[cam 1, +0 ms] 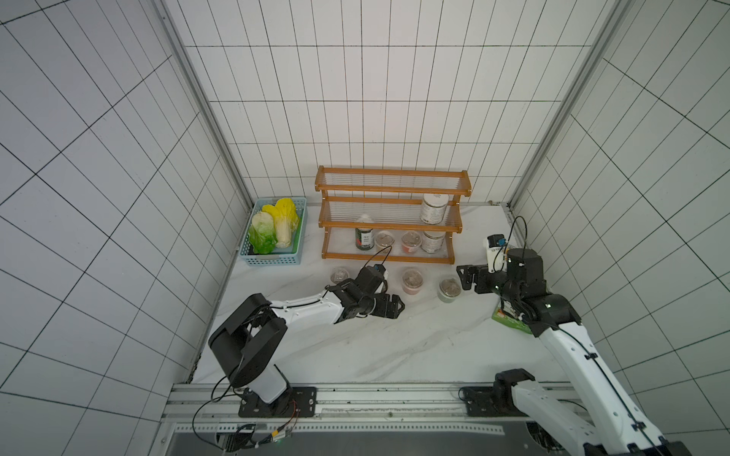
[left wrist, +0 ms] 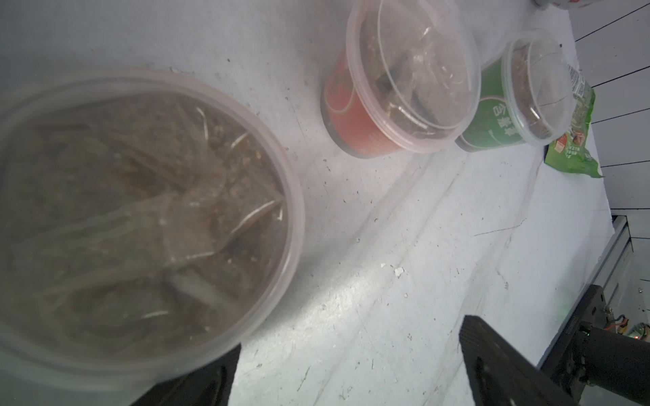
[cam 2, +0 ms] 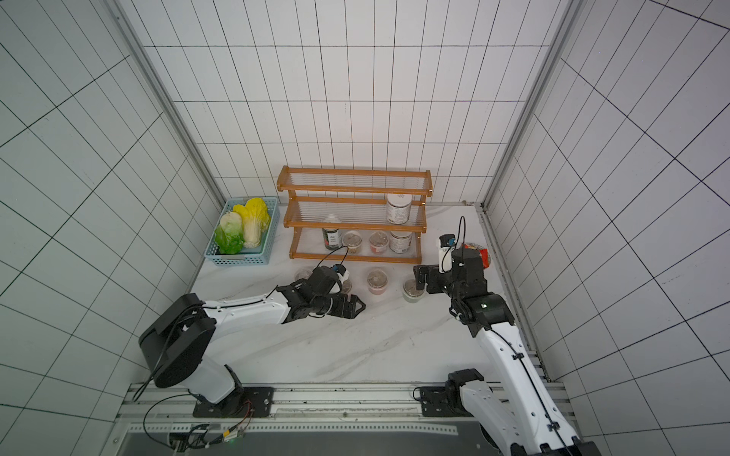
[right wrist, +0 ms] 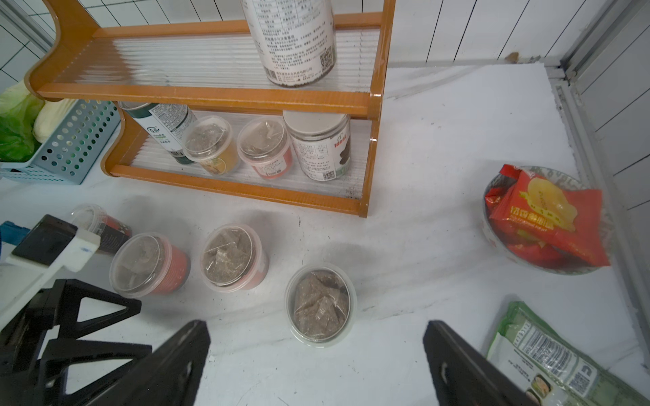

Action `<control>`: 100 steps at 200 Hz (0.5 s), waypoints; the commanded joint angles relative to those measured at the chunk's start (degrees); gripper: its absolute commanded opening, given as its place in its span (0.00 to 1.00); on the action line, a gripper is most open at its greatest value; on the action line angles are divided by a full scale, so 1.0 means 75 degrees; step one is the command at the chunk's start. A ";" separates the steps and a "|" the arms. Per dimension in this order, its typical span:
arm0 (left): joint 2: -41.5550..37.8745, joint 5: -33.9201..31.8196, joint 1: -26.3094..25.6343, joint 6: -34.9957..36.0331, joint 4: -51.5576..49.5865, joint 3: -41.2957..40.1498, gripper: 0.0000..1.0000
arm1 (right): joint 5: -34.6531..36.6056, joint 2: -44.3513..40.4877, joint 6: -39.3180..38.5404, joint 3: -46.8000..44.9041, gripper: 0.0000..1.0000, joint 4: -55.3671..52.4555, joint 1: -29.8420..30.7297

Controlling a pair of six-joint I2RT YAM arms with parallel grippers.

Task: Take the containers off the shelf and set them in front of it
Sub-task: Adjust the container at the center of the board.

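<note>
Five containers (cam 1: 434,207) sit on the shelf (cam 1: 389,258); four cups (cam 1: 412,280) stand on the surface (cam 1: 395,347) before it. Both arms' jaws gape wide, empty. The lower tier's white-lidded jar (cam 1: 432,241) stands upright beyond the jaws of the right arm (cam 1: 580,363), likely nearer them than the left arm (cam 1: 304,310).

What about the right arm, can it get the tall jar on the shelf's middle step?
Probably yes. The right gripper is open and empty, near the right end of the shelf, where the tall jar stands on the middle tier with nothing in front of it.
</note>
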 commanded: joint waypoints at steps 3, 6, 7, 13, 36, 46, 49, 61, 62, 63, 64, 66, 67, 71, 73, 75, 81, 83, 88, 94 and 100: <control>0.0128 0.0163 0.0106 0.0163 0.0436 0.0242 0.96 | -0.0117 0.0012 0.0320 -0.0231 0.99 -0.0562 -0.0042; 0.0139 0.0180 0.0128 0.0158 0.0437 0.0254 0.96 | -0.0140 0.0015 0.0344 -0.0264 0.99 -0.0610 -0.0042; 0.0142 0.0199 0.0131 0.0158 0.0437 0.0259 0.96 | -0.0145 0.0013 0.0353 -0.0275 0.99 -0.0624 -0.0042; 0.0158 0.0265 0.0176 0.0152 0.0437 0.0281 0.96 | -0.0192 -0.0012 0.0420 -0.0363 0.99 -0.0675 -0.0042; 0.0169 0.0232 0.0264 0.0249 0.0413 0.0353 0.96 | -0.0402 0.0026 0.0664 -0.0685 0.99 -0.0798 -0.0042; 0.0192 0.0369 0.0363 0.0242 0.0414 0.0404 0.96 | -0.0485 0.0112 0.0721 -0.0782 0.99 -0.0836 -0.0042; 0.0192 0.0405 0.0377 0.0240 0.0411 0.0415 0.96 | -0.0508 0.0145 0.0734 -0.0806 0.99 -0.0845 -0.0042; 0.0147 0.0464 0.0391 0.0228 0.0414 0.0441 0.96 | -0.0614 0.0291 0.0759 -0.0891 0.99 -0.0892 -0.0051; 0.0140 0.0476 0.0385 0.0228 0.0414 0.0440 0.96 | -0.0622 0.0309 0.0759 -0.0900 0.99 -0.0893 -0.0047; 0.0143 0.0487 0.0376 0.0228 0.0414 0.0440 0.96 | -0.0632 0.0318 0.0765 -0.0904 0.99 -0.0900 -0.0045; 0.0132 0.0505 0.0378 0.0222 0.0419 0.0440 0.96 | -0.0637 0.0334 0.0768 -0.0912 0.99 -0.0904 -0.0043; 0.0125 0.0533 0.0373 0.0226 0.0415 0.0443 0.96 | -0.0647 0.0361 0.0770 -0.0926 0.99 -0.0906 -0.0043; 0.0123 0.0545 0.0376 0.0221 0.0414 0.0442 0.96 | -0.0650 0.0373 0.0771 -0.0929 0.99 -0.0906 -0.0042; 0.0096 0.0598 0.0379 0.0216 0.0413 0.0430 0.96 | -0.0671 0.0439 0.0781 -0.0968 0.99 -0.0916 -0.0042; 0.0089 0.0635 0.0379 0.0216 0.0413 0.0429 0.96 | -0.0676 0.0466 0.0791 -0.0981 0.99 -0.0918 -0.0042; 0.0079 0.0662 0.0371 0.0213 0.0414 0.0420 0.96 | -0.0677 0.0491 0.0803 -0.1002 0.99 -0.0918 -0.0042; 0.0025 0.0712 0.0368 0.0207 0.0386 0.0395 0.96 | -0.0688 0.0559 0.0839 -0.1049 0.99 -0.0902 -0.0042; 0.0004 0.0725 0.0368 0.0205 0.0366 0.0385 0.96 | -0.0689 0.0584 0.0855 -0.1066 0.99 -0.0882 -0.0042; -0.0063 0.0739 0.0368 0.0216 0.0299 0.0367 0.96 | -0.0700 0.0644 0.0875 -0.1130 0.99 -0.0825 -0.0031; -0.0171 0.0741 0.0368 0.0236 0.0190 0.0350 0.96 | -0.0684 0.0738 0.0899 -0.1185 1.00 -0.0772 -0.0031; -0.0298 0.0732 0.0368 0.0250 0.0079 0.0325 0.96 | -0.0652 0.0819 0.0912 -0.1211 1.00 -0.0746 -0.0024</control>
